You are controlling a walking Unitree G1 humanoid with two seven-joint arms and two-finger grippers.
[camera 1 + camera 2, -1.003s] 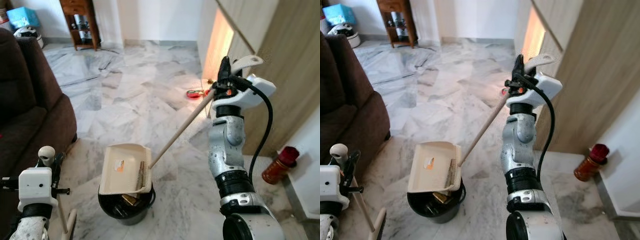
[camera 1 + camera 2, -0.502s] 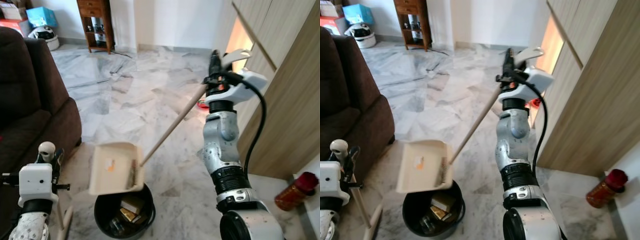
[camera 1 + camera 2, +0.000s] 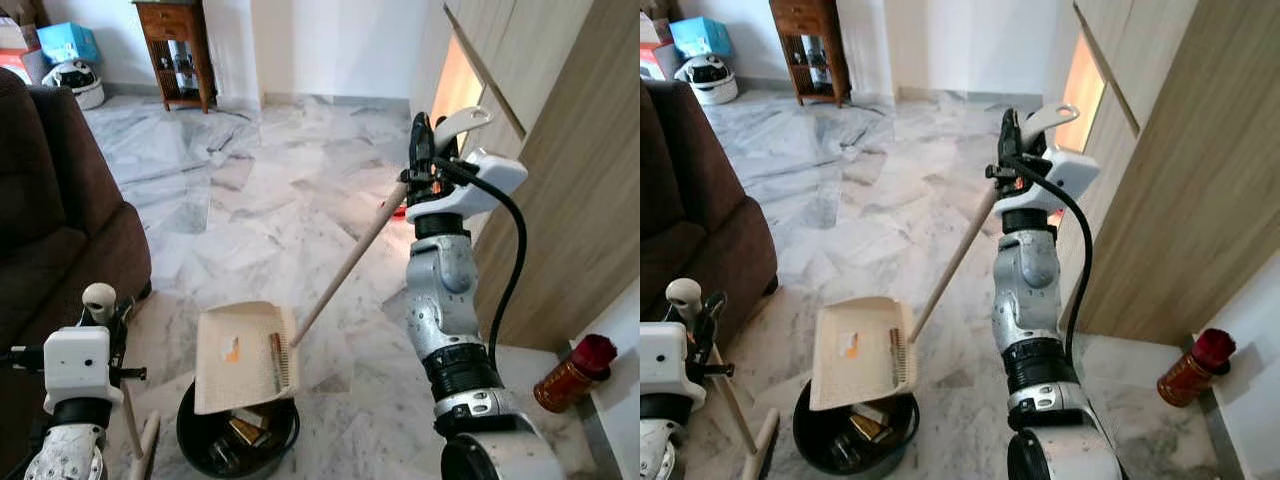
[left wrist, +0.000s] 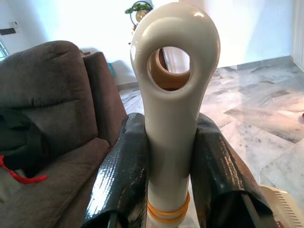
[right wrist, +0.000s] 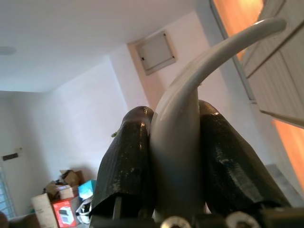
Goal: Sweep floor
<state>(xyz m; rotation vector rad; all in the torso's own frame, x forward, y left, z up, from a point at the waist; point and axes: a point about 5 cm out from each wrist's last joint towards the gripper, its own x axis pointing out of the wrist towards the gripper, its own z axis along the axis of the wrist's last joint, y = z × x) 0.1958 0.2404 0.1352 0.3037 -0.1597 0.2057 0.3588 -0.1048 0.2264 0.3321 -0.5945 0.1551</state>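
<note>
Dustpan [image 3: 243,355] first: I've got it by its long wooden handle [image 3: 350,262], my right tool [image 3: 421,150] clamped on the white hooked end up high beside the wooden cabinet [image 3: 560,180], and the pan itself hangs low, tipped over the black bin [image 3: 237,440]. Inside the bin I can make out boxes and scraps, so the emptying looks to be underway or just about done (I can't tell whether anything clings to the pan). My left tool [image 4: 166,190] is squeezed around the broom handle [image 4: 171,95], its looped cream tip poking up between the fingers [image 4: 121,180], near the brown sofa [image 3: 60,220]. Marble floor [image 3: 250,190] ahead looks fairly clean from here, apart from something red by the cabinet. I'd say the sweeping is largely finished; what's left is a final shake and putting both tools away.
</note>
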